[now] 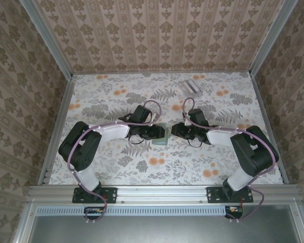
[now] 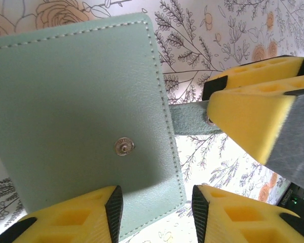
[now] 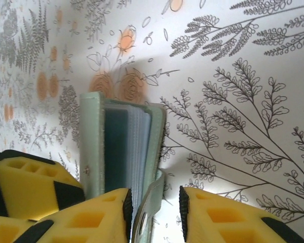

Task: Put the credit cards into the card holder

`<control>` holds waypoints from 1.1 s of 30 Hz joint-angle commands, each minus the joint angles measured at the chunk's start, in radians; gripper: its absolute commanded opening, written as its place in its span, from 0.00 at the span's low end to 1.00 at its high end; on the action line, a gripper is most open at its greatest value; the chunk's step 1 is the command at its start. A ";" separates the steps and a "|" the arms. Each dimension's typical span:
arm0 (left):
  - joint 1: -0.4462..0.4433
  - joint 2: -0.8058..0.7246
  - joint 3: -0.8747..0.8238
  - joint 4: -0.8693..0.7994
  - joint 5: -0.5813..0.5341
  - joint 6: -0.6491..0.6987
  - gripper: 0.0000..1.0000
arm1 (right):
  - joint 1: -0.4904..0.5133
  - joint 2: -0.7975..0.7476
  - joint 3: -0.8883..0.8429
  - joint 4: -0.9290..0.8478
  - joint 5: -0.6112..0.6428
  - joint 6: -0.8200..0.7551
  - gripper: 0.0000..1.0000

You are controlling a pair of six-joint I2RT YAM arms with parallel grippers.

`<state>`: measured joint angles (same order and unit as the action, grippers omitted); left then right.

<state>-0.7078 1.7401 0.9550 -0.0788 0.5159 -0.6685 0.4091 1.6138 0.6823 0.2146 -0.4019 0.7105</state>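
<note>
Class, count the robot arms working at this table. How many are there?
2. The left arm reaches in from the left and the right arm from the right; the left hand and right hand face each other at the wallet mid-table.

grained leather card holder [image 2: 76,101], metal snap [image 2: 123,146]

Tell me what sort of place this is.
Probably a robot test cell, not a home: wallpapered walls in an aluminium frame enclose a floral-papered table, with left arm and right arm bolted to the near rail.
</note>
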 commanded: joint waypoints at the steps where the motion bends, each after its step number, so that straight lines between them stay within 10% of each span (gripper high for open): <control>1: -0.009 0.022 0.026 -0.017 0.002 0.010 0.41 | -0.012 -0.017 -0.009 0.006 -0.020 -0.014 0.33; 8: -0.012 0.029 0.010 -0.011 -0.011 -0.008 0.25 | -0.018 0.004 -0.023 0.041 -0.050 0.003 0.12; 33: 0.005 0.001 -0.079 0.024 -0.051 -0.087 0.14 | 0.024 -0.015 0.014 0.034 0.076 0.117 0.00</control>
<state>-0.7109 1.7565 0.9035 -0.0589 0.4873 -0.7250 0.4168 1.6104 0.6636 0.2802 -0.4110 0.7982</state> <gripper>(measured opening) 0.140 0.067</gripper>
